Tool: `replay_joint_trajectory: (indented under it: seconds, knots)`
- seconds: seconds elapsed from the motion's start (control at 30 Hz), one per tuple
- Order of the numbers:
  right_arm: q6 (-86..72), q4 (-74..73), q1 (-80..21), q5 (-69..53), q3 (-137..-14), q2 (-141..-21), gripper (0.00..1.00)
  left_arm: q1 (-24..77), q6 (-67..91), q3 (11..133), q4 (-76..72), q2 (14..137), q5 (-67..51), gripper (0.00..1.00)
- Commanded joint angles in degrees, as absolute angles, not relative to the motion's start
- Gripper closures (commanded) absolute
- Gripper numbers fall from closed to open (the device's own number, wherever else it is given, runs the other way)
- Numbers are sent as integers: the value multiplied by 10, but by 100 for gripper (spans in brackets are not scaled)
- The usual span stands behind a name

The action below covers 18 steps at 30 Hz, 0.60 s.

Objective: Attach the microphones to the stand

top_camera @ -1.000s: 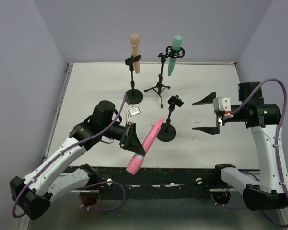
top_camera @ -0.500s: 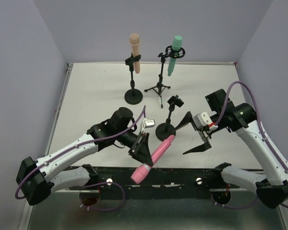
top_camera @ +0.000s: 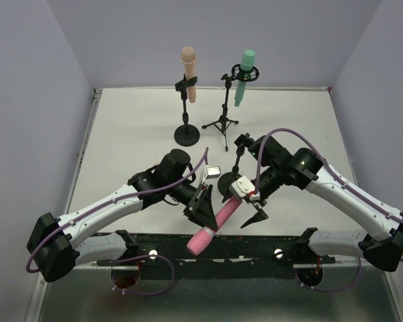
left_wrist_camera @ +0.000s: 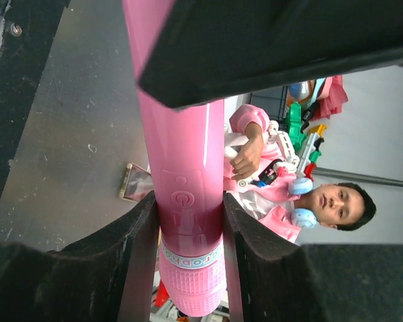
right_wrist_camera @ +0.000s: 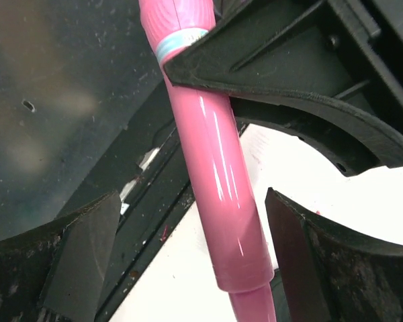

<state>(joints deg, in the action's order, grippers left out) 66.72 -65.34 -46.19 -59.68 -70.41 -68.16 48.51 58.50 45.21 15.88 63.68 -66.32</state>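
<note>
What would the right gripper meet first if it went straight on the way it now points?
Probably the pink microphone, held by the left gripper: the right wrist view shows it crossing between the right gripper's open fingers, nothing in front. How near is hard to judge.

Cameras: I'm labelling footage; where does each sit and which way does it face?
Top external: above, behind the robot, looking down on the table; left arm and right arm show.
Left wrist: on the left hand, looking along fingers clamped on the pink microphone.
Right wrist: on the right hand, open fingers flanking it.
All share that microphone.
</note>
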Motion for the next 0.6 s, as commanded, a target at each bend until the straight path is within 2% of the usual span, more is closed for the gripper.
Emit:
replay_joint_trajectory:
  seconds: [0.0, 0.23, 0.5, 0.57]
  knots:
    - [634, -610, -494, -503, -697, -694, 7, 490, 592, 454, 137, 641, -698, 92]
    - [628, -608, -516, -479, -691, -703, 22, 489, 584, 460, 138, 652, -708, 92]
    - [635, -617, -524, -485, -681, -701, 53, 482, 577, 472, 150, 657, -705, 91]
    - [636, -621, -523, -494, -680, -698, 56, 476, 577, 473, 154, 655, -704, 90]
